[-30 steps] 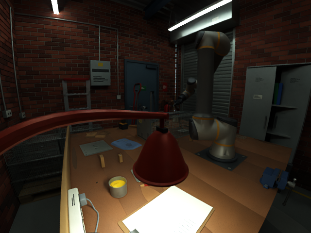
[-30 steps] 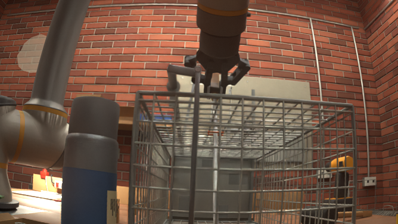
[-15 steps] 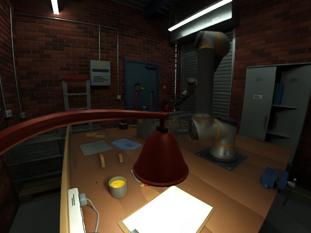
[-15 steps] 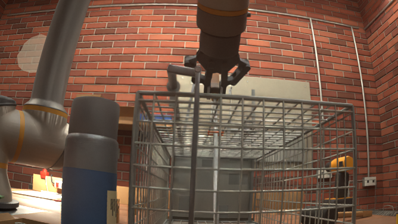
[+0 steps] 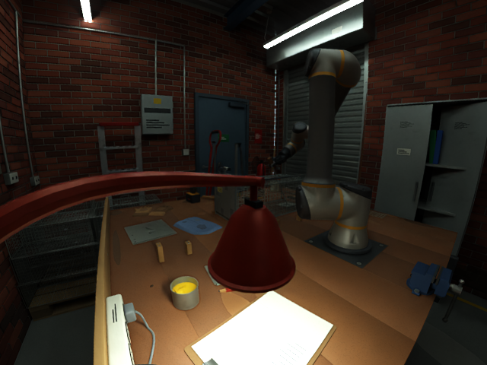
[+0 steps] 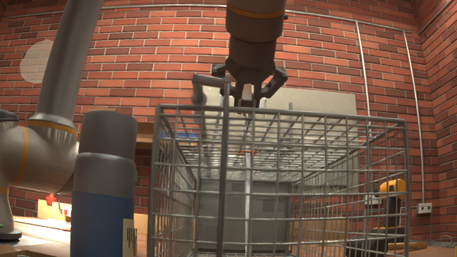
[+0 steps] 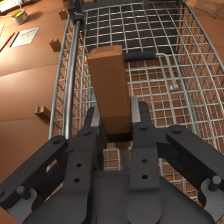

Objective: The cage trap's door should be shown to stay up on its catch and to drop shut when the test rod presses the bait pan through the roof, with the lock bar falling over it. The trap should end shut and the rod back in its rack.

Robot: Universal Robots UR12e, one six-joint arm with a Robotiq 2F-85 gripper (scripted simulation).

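Observation:
The wire cage trap [image 6: 278,181] stands on the workbench, seen end-on by the second side camera. A thin grey bar [image 6: 223,164] runs down its near mesh face. I grip the test rod [image 7: 110,88], an orange-brown block handle with a grey shaft, in my closed gripper [image 7: 116,122] just above the trap's roof [image 7: 150,78]. The shaft [image 6: 247,191] passes down through the roof mesh into the cage. A black-gripped carry handle [image 7: 145,57] lies on the roof beyond the rod. My gripper [image 6: 247,97] sits right over the roof's near part.
A tin of yellow paste [image 5: 184,292] stands on the bench near a red lamp [image 5: 251,247]. A grey plate [image 5: 149,231], a blue cloth [image 5: 198,225] and small wooden blocks [image 7: 41,111] lie on the benchtop left of the trap. A grey-and-blue cylinder [image 6: 102,184] stands beside the cage.

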